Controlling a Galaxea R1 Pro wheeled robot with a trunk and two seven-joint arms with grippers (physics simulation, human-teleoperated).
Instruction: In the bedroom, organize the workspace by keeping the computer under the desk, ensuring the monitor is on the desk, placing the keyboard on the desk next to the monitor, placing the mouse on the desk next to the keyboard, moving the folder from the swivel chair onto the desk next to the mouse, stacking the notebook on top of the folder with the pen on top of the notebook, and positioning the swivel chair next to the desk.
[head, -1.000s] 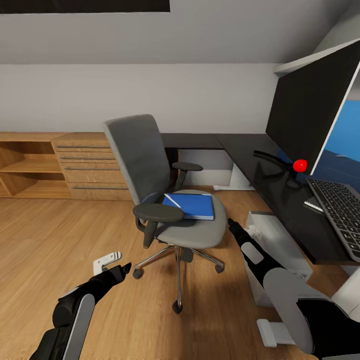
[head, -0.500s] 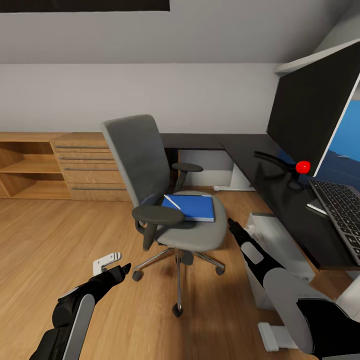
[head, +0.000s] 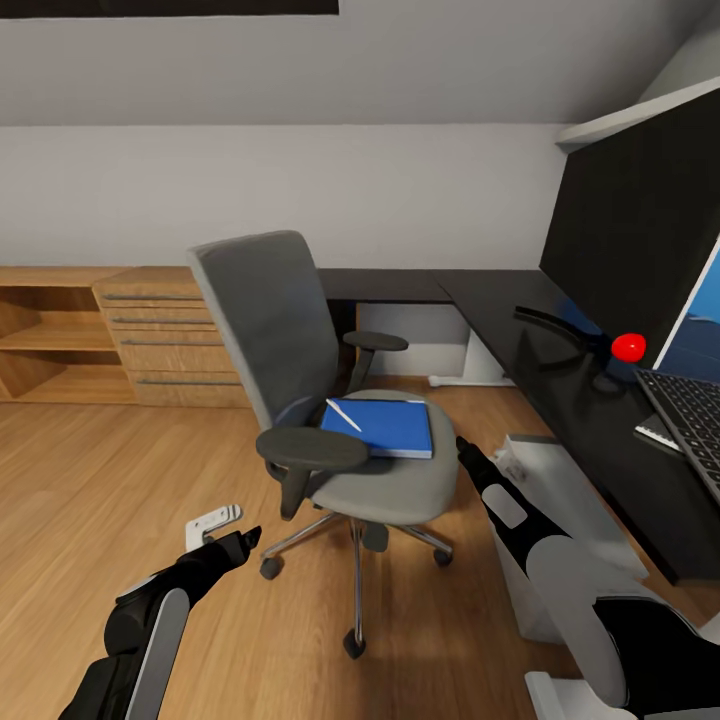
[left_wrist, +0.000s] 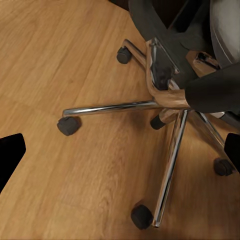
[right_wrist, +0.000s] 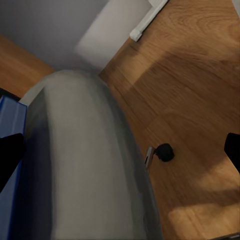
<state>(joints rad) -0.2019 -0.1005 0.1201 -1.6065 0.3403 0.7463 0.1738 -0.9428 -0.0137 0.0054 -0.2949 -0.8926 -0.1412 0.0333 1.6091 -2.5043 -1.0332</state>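
Observation:
The swivel chair (head: 265, 320) stands on the wood floor in front of the desk (head: 500, 300), its grey seat (head: 400, 480) facing right. On the seat lies the blue folder (head: 390, 428) with the pen (head: 345, 414) on top. The monitor (head: 640, 220) and the keyboard (head: 692, 410) sit on the desk at right. The pale computer (head: 560, 510) stands beside the desk's edge. Notebook and mouse are out of view. My left gripper (head: 247, 540) is open, low over the chair's chrome base (left_wrist: 165, 100). My right gripper (head: 464, 447) is open beside the seat edge (right_wrist: 85, 160).
A light-wood drawer chest (head: 165, 335) and open shelves (head: 50, 340) line the back wall at left. The desk's white leg (head: 470, 360) stands behind the chair. Castors (left_wrist: 68, 125) spread around the chair base. Bare floor lies to the left.
The whole view has shifted: chair and desk look a little nearer and the monitor sits further right. Both arms hold the same pose.

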